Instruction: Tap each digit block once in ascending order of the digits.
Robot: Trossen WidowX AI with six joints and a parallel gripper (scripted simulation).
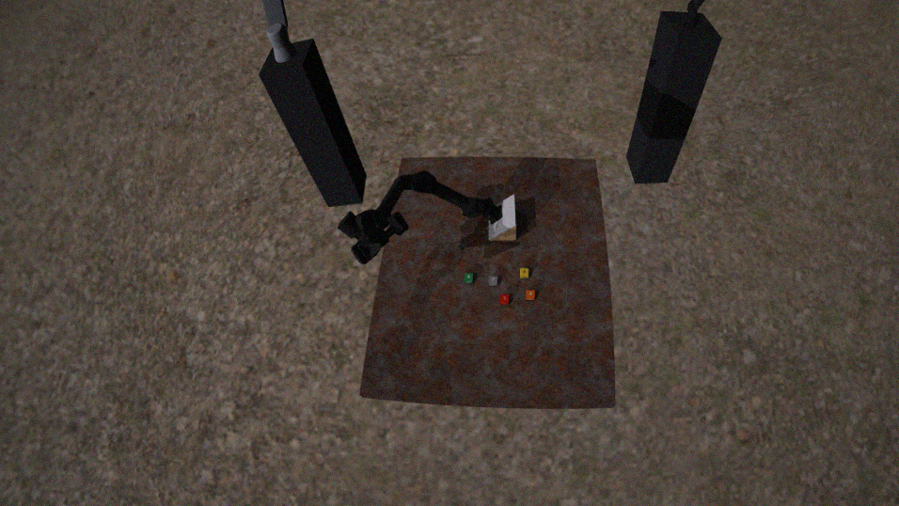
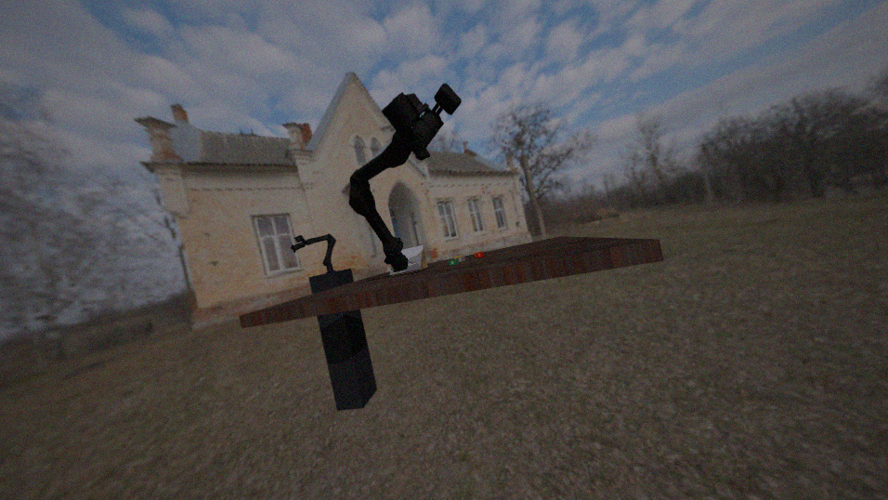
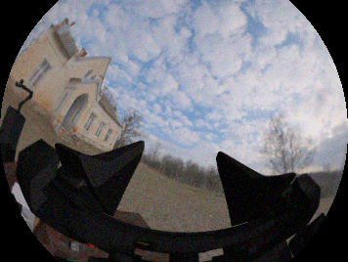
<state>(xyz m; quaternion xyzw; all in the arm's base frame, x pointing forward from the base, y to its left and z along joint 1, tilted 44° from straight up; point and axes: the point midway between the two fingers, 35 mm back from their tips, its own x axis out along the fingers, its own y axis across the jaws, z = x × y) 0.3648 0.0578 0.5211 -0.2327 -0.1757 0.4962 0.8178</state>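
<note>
Five small blocks lie apart on the rust-brown table (image 1: 478, 358) (image 2: 528, 272): green (image 1: 468, 277) (image 2: 453, 262), grey (image 1: 493, 281) (image 3: 74, 245), yellow (image 1: 524, 273), red (image 1: 504, 299) (image 2: 478, 255) (image 3: 92, 245) and orange (image 1: 530, 294). Their digits are too small to read. My gripper (image 1: 381, 239) (image 2: 436, 125) (image 3: 182, 151) is raised high above the table, over its left side in the top view. Its fingers are wide apart with nothing between them, and no block is near them. The wrist view looks out mostly at sky and field.
A pale wedge-shaped stand (image 1: 508, 216) (image 2: 415, 255) is on the table beside my arm's base, behind the blocks in the top view. A dark pillar (image 1: 314, 132) stands off the table's left side, another pillar (image 1: 672, 101) (image 2: 347, 366) off its far right corner.
</note>
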